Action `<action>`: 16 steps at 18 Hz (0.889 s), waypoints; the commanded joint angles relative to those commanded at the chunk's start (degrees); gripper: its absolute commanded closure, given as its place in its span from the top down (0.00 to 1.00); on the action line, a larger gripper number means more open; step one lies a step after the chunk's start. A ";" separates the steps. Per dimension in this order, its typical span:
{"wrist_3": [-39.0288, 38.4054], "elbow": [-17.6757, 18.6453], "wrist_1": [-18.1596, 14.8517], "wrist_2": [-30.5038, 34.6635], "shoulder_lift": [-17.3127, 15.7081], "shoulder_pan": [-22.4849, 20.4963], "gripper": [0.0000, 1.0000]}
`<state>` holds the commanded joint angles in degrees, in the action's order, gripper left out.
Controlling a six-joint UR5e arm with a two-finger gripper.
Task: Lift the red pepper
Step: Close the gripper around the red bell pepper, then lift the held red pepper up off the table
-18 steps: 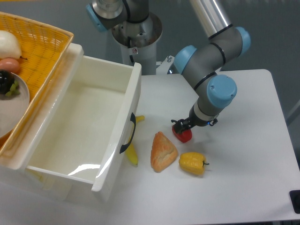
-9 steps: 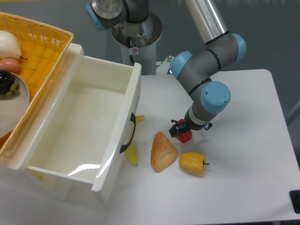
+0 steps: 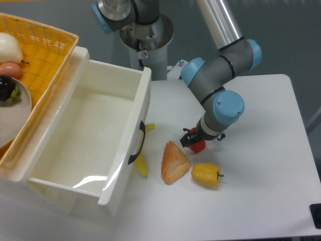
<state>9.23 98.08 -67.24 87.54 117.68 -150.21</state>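
No text, label, brand or number can be read; a small red mark on the robot base (image 3: pixel 144 54) is illegible.

Red pepper (image 3: pixel 198 146): mostly covered by the gripper (image 3: pixel 192 140) and the wrist above it; only red patches show above and below the fingers. Stem visible at its upper left. Finger contact on the pepper cannot be resolved; jaw gap too small and dark to read.

Banana (image 3: pixel 142 163), left of the gripper: middle hidden behind the drawer (image 3: pixel 143 103) front and handle.

Basket (image 3: pixel 42 47), far left of the gripper: cut by the frame's left edge, as are the plate and foods inside.
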 joint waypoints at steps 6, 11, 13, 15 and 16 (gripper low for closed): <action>0.00 0.09 0.09 0.00 0.35 0.35 0.77; 0.09 -0.17 0.09 -0.26 0.35 0.44 0.53; 0.44 -0.70 0.09 -0.44 0.26 0.35 0.41; 1.40 -1.31 0.44 -0.44 0.00 0.18 0.40; 2.45 -1.84 0.27 -0.53 -0.17 -0.09 0.34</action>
<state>11.68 96.25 -66.97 87.01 117.51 -150.29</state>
